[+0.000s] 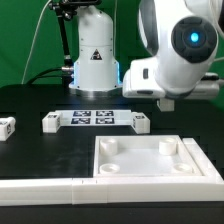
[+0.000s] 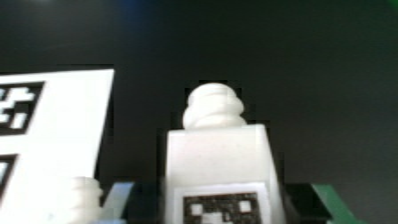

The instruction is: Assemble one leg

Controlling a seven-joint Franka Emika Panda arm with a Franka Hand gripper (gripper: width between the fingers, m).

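In the wrist view the leg (image 2: 217, 160), a small white block with a black-and-white tag on its near face and a rounded knob at its far end, stands between my gripper's (image 2: 221, 203) dark fingers (image 2: 125, 200). The jaws sit against both of its sides, so the gripper is shut on it and holds it over the black table. In the exterior view the gripper (image 1: 167, 99) hangs under the arm's white hand at the upper right, above the table. The leg itself is visible there.
The marker board (image 1: 95, 118) lies mid-table and shows in the wrist view (image 2: 50, 130). A large flat white panel with round sockets (image 1: 150, 160) lies front right. A long white bar (image 1: 50, 186) lies along the front. Another small white block (image 1: 7, 125) sits at the far left.
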